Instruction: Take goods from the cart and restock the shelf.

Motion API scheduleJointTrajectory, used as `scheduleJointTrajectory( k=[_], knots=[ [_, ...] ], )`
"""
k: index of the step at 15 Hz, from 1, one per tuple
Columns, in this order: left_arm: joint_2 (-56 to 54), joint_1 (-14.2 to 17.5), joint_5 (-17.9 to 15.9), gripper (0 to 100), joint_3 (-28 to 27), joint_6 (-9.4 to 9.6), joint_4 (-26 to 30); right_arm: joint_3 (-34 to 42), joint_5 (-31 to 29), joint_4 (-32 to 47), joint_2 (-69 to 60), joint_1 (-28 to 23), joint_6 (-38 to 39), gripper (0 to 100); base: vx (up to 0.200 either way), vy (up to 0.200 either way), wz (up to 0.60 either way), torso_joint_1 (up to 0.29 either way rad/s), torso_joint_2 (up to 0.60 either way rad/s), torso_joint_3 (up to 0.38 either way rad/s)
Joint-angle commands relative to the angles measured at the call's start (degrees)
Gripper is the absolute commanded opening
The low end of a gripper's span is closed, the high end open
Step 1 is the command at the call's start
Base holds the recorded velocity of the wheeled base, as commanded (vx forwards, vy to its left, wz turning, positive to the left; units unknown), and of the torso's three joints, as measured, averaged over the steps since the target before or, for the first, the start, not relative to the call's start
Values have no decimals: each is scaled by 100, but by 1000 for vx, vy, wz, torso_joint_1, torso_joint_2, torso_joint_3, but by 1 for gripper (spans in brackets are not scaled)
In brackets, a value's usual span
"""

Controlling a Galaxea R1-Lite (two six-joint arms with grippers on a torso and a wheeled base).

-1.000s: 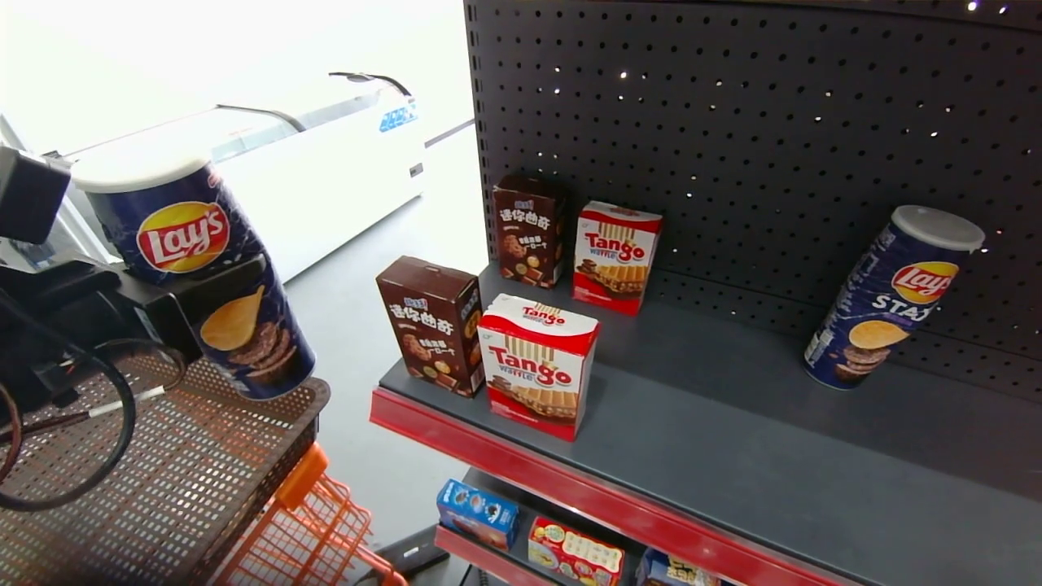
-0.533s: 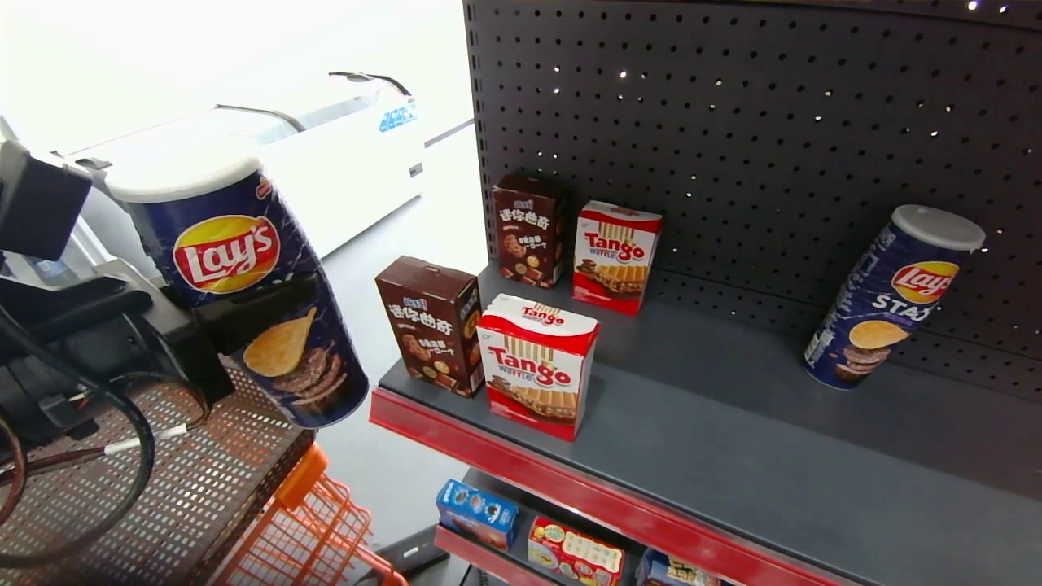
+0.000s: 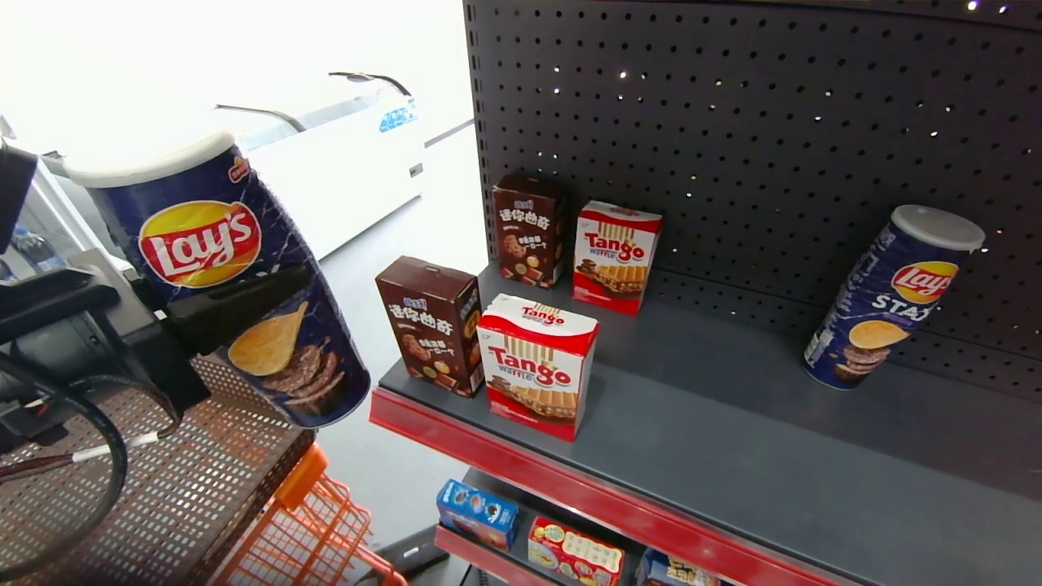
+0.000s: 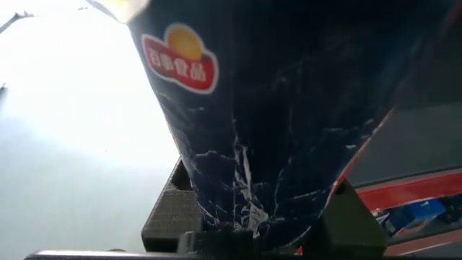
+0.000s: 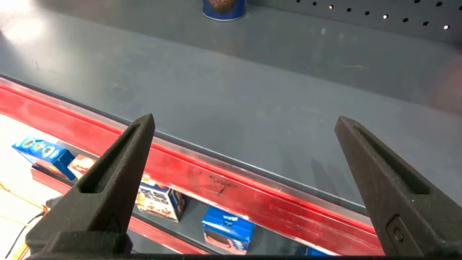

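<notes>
- Chip can: dark blue tube w/ white lid, held in the air just off the left end of the shelf, not touching it. Lid up and tilted, w/ lid end farther from shelf than base.
- Left gripper: clamped on the can's mid-body. One black finger crosses the label front. In the left wrist view the can wall sits between both pads.
- Right gripper: spread wide, nothing between fingers. Hangs over shelf's front edge, w/ red lip beneath.
- Second chip can: on shelf toward the right end, at back by pegboard panel, well apart from held can.
- Front row at shelf's left end, near the lip: front biscuit box (brown) and front wafer box (red/white), side by side. Can't tell if touching.
- Back row, same end, by the pegboard: back biscuit box and back wafer box, side by side.
- Cart: orange wire, off shelf's left end and lower than shelf. Mesh tray on top, below the held can.
- Lower shelf: under the shelf, w/ small boxes on it.
- Chest freezer: white, well beyond shelf's left end.
</notes>
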Motion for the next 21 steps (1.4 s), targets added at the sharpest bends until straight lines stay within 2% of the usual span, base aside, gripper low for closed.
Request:
scheduleJointTrajectory(
  k=[1,3,7,10,11,16,17,21],
  knots=[
    [-23,-47,-39,0,-9,4,-2,0,-1,-4,9,1,-4,100,0,0,0,0,0,0],
    [-23,-222,-162,0,17,4,-2,0,-1,-4,9,1,-4,100,0,0,0,0,0,0],
    [-31,-574,-171,0,246,-5,-11,0,16,-4,9,1,4,100,0,0,0,0,0,0],
    [-40,-662,-179,0,448,-5,-20,0,16,-4,9,1,-13,100,0,0,0,0,0,0],
    [-40,-996,-179,0,510,-5,-11,0,16,-4,9,1,-22,100,0,0,0,0,0,0],
    [12,-1717,-276,0,448,-14,-2,0,16,-4,9,1,-22,100,0,0,0,0,0,0],
    [21,-1796,-381,0,474,-14,-2,0,16,-4,9,1,-22,100,0,0,0,0,0,0],
    [223,-1857,-417,0,430,-5,-46,0,16,-4,9,1,-22,100,0,0,0,0,0,0]
  ],
)
